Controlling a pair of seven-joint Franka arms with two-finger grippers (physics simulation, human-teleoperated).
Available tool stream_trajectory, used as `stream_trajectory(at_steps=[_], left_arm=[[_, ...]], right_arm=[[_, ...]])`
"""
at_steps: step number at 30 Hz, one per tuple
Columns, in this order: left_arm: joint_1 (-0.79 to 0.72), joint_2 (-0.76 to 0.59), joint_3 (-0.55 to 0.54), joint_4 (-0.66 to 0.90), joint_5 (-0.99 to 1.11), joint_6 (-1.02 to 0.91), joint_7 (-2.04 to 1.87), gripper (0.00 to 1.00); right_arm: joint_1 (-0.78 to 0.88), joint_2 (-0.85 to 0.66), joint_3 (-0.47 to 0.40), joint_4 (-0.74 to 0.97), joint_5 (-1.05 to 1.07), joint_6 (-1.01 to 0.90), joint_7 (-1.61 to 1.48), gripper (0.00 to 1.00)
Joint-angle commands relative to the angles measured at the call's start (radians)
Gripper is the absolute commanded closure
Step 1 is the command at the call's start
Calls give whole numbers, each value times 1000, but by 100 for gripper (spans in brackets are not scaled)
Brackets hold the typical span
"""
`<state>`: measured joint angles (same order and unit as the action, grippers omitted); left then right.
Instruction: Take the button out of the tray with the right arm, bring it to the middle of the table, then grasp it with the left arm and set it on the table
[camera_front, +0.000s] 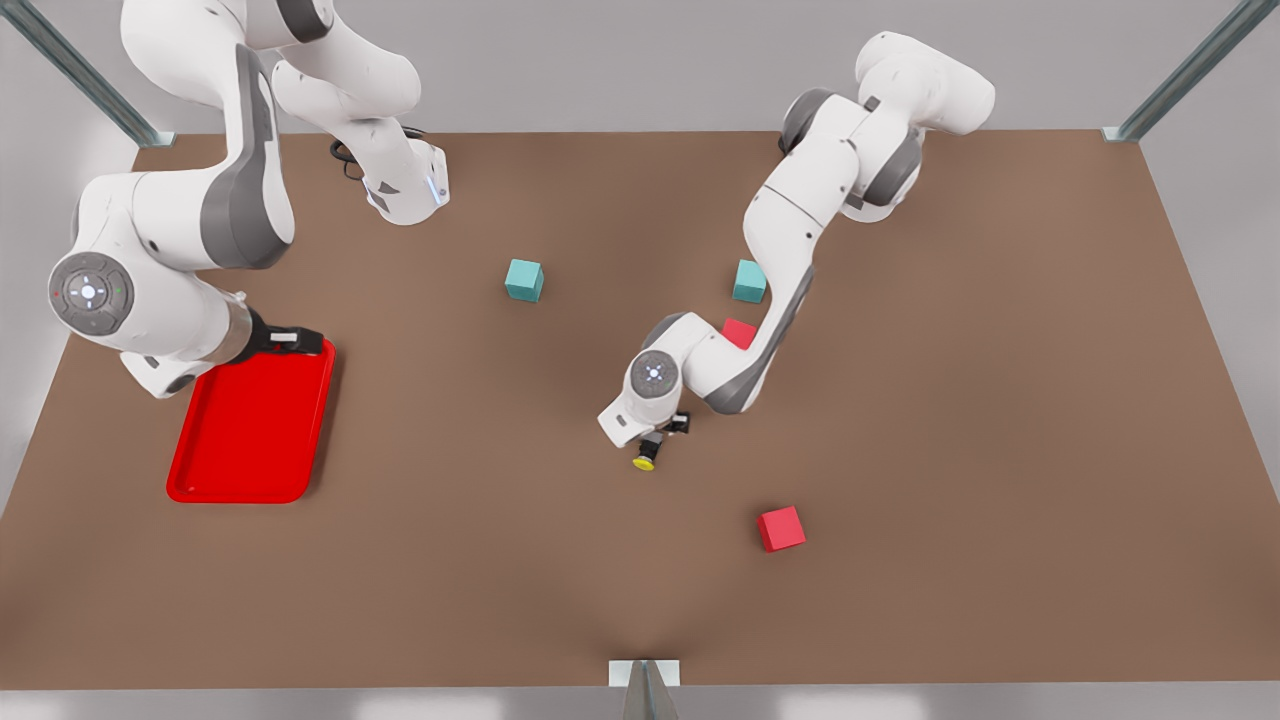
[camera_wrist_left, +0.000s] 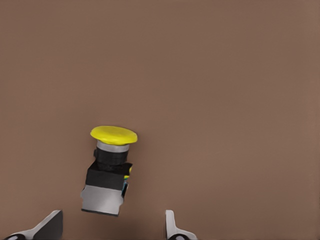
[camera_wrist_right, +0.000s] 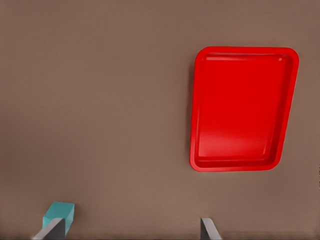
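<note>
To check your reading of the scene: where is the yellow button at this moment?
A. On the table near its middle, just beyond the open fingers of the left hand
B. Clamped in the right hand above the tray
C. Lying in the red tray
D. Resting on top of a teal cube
A: the button lies on the table beyond the open left hand; the tray holds nothing.

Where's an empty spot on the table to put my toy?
Bare table on the front view's right, past the lower red cube, and between tray and button. Crowded by the left gripper, above the button, a teal cube behind. Right gripper waits high over the table.
</note>
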<state>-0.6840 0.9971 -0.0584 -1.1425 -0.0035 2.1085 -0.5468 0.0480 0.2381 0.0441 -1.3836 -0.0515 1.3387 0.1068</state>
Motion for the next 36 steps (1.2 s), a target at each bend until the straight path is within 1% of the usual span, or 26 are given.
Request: stream_trajectory(at_steps=[1,4,5,7,9,12,27,28,29,30,32,33,35,36], left_arm=[[-2,12,0,4,2,79,41,0],[-11,29,5,-5,7,79,54,0],[-14,34,5,-6,20,80,56,0],[-14,46,5,0,27,80,57,0],[-12,34,9,-2,28,68,82,0],[-9,3,11,6,37,1,99,0],[4,31,11,15,42,31,142,0],[3,31,11,15,42,31,139,4],[4,32,11,15,42,31,139,13],[3,32,11,15,42,31,137,16],[3,32,11,15,42,31,137,19],[4,32,11,15,42,39,137,25],[4,32,11,15,42,39,136,41],[4,32,11,15,42,39,134,45]], right_arm=[[-14,3,-3,2,-7,-33,-13,0],[-23,13,-12,3,1,-10,-19,0],[-20,16,-10,-3,5,42,-16,0],[-26,15,-10,-11,28,77,-15,0],[-26,15,-10,-12,32,79,-15,0],[-26,16,-10,-12,30,79,-15,0],[-25,16,-10,-23,33,102,-9,0],[-25,16,-10,-26,33,100,-9,0],[-25,16,-10,-28,33,102,-9,0],[-25,18,-10,-28,33,99,-9,0],[-25,18,-10,-28,33,97,-9,0],[-25,18,-10,-28,33,99,-9,0],[-26,20,-10,-29,33,100,-9,0],[-27,20,-10,-29,32,100,-9,0]])
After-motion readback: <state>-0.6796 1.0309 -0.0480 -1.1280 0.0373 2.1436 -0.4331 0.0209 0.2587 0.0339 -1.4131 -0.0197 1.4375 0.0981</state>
